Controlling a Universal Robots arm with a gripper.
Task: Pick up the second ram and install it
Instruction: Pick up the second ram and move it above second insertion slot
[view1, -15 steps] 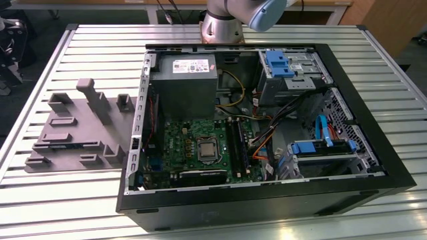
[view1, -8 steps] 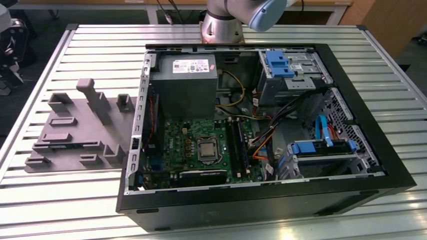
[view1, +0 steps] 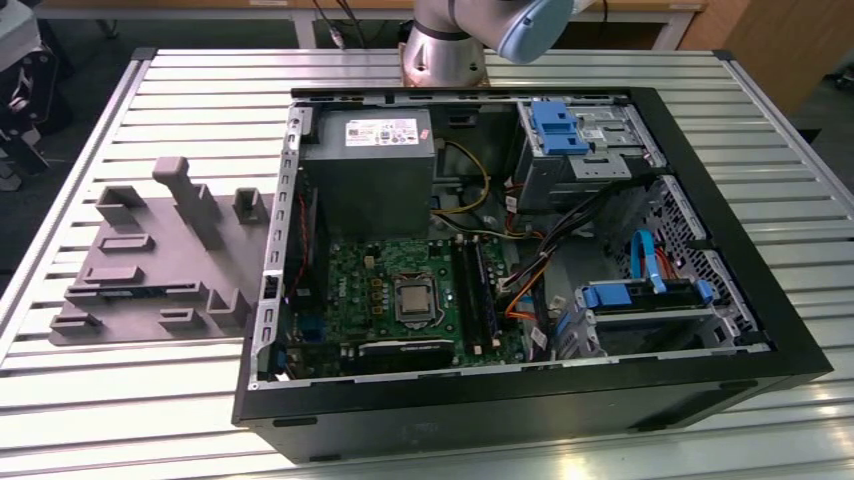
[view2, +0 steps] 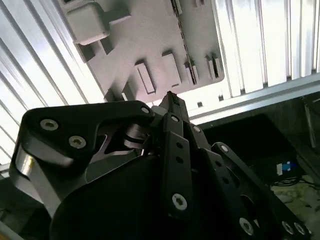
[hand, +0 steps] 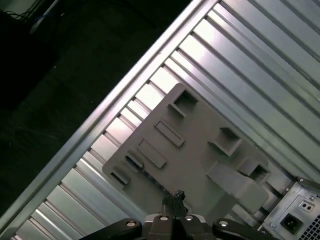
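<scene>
Exterior view: an open computer case lay on a slatted metal table, its motherboard and black slots exposed. Beside it sat a grey fixture. A thin dark strip in the fixture looked like the second memory stick, not yet lifted.

Second wrist view: the gripper had its fingers drawn together with nothing seen between them. It hung well above the fixture.

First wrist view: the narrow gripper pointed down at the fixture below and ahead. Pickup and installation both appeared left to do.
</scene>
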